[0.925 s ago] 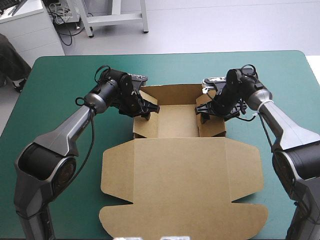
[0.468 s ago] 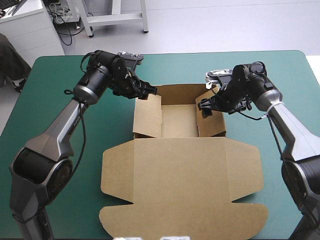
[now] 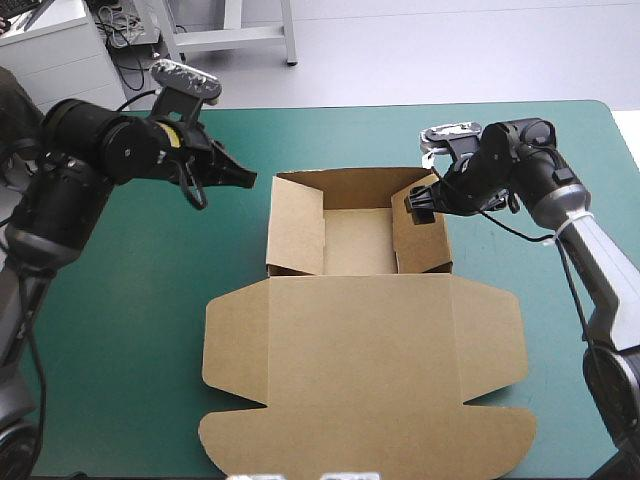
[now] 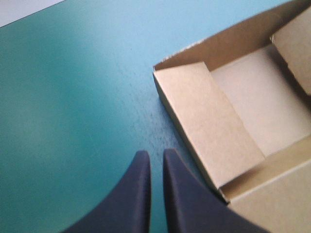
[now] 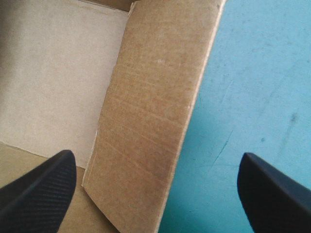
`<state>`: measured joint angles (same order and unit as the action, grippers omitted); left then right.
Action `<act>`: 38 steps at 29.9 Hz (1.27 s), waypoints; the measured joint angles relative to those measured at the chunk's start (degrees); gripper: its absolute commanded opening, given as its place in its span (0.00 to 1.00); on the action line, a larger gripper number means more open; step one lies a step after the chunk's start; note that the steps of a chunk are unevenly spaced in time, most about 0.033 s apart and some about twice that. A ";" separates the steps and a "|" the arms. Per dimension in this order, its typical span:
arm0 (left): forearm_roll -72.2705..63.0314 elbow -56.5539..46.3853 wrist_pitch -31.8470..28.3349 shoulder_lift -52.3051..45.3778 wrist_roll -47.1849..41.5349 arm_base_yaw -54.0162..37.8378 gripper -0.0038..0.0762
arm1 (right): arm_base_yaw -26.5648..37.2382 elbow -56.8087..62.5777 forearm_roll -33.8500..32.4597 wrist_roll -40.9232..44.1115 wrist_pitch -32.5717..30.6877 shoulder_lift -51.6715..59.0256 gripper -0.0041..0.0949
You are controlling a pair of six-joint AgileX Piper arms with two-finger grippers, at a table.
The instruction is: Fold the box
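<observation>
While both arms are hovering at its far half, box [image 3: 365,350]: sitting mid-table on teal-green cover [image 3: 120,300], far part w/ walls raised, lid lying flat on near side.
Left gripper [image 4: 155,154]: hanging left of box's left wall [image 4: 209,126], apart; fingers all but pressed together, gripping nothing.
Right gripper [image 3: 418,200]: fingers spread, standing over right wall [image 5: 155,121].

A robotics lab, by the look of it: a table [image 3: 130,330] with a teal-green cover stands on a bare pale floor [image 3: 450,50], flanked by two robot arms (left arm [image 3: 65,195], right arm [image 3: 572,215]). Beyond its far left corner stand a grey cabinet [image 3: 60,55], tangled cables [image 3: 125,35] and a white metal frame [image 3: 235,35].
</observation>
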<state>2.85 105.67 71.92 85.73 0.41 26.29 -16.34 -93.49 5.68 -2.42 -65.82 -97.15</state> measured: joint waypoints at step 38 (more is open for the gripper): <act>-0.56 -75.30 -2.26 -52.61 -4.04 0.00 0.01 | 0.00 0.00 1.81 0.76 2.77 -11.66 0.69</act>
<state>2.29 30.37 69.67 33.12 -3.63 26.29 -16.34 -93.49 7.50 -1.66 -63.05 -108.81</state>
